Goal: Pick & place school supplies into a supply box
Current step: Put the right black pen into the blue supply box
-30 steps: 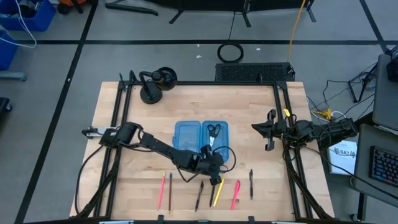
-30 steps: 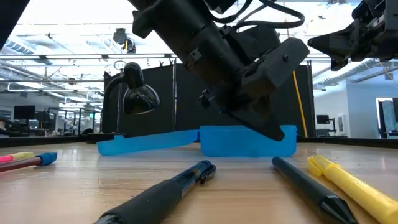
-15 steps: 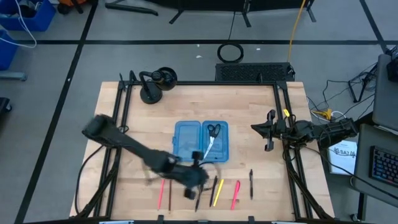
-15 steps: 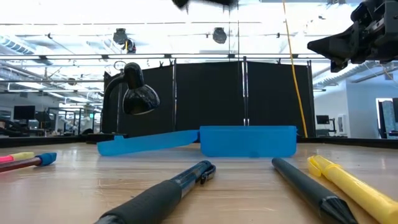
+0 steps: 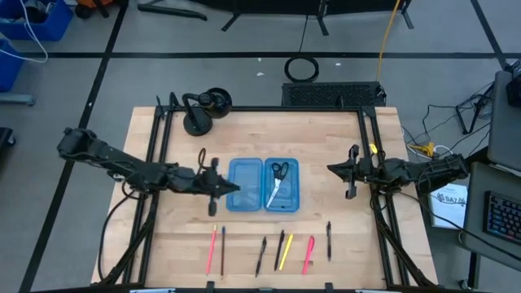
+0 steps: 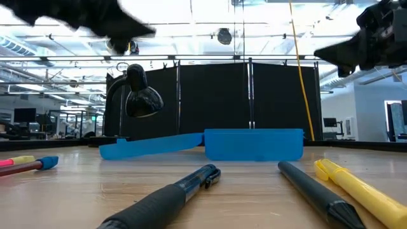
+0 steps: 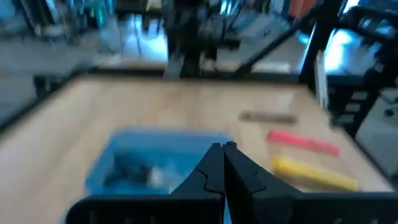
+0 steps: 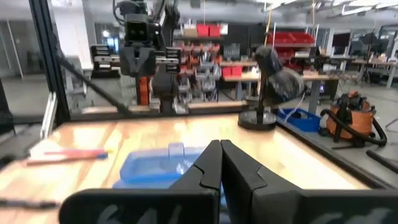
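The open blue supply box (image 5: 263, 185) lies flat at the table's middle, and the black-handled scissors (image 5: 278, 172) rest in its right half. Several pens and pencils lie in a row on the wood near the near edge, among them a pink one (image 5: 212, 248), a yellow one (image 5: 285, 253) and a black one (image 5: 329, 240). My left gripper (image 5: 216, 185) is shut and empty, raised just left of the box; its wrist view shows the box (image 7: 155, 165) ahead. My right gripper (image 5: 351, 172) is shut and empty, right of the box (image 8: 163, 165).
A black desk lamp (image 5: 203, 110) stands at the table's far left corner, seen behind the box in the low view (image 6: 135, 95). Black frame rails run along the left (image 5: 159, 155) and right (image 5: 373, 155) table sides. Bare wood lies between box and pen row.
My left gripper has risen from over the pen row near the box's near right corner and swung fast toward the table's left, ending beside the box's left edge. The box, scissors and pens lie as before. My right arm has kept still.
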You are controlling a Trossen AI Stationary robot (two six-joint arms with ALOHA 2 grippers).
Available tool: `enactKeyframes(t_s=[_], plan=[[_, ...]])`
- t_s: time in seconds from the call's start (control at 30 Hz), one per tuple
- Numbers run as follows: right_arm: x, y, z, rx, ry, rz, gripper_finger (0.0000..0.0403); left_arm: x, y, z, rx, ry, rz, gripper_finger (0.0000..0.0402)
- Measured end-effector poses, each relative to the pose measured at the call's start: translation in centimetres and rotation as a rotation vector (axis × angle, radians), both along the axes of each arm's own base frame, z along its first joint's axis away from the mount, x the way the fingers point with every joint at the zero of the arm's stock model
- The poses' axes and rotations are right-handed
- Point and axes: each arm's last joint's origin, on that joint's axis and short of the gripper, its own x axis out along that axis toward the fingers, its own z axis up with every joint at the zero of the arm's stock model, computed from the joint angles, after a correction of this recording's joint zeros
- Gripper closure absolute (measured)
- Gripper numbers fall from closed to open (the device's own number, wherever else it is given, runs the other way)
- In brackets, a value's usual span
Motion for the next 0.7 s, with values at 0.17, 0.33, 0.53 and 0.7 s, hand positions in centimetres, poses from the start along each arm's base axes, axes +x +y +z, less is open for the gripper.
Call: enactKeyframes(t_s=[0.17,0.33,0.53,0.7], plan=[[0.1,0.0,-0.2,-0.005,0.028,0.001,0.0403,-3.0,0.4,-3.4,0.045,0.045,0.002,0.0401],[0.2,0.0,-0.3,-0.008,0.041,0.000,0.0403,-5.0,0.9,-5.3,0.070,0.044,-0.014,0.0400],[0.4,0.1,-0.5,-0.012,0.066,-0.001,0.0403,-5.5,1.8,-5.2,0.188,-0.043,0.061,0.0400],[0.5,0.1,-0.6,0.022,0.066,-0.001,0.0403,-5.4,2.6,-5.2,0.313,-0.025,0.138,0.0399]])
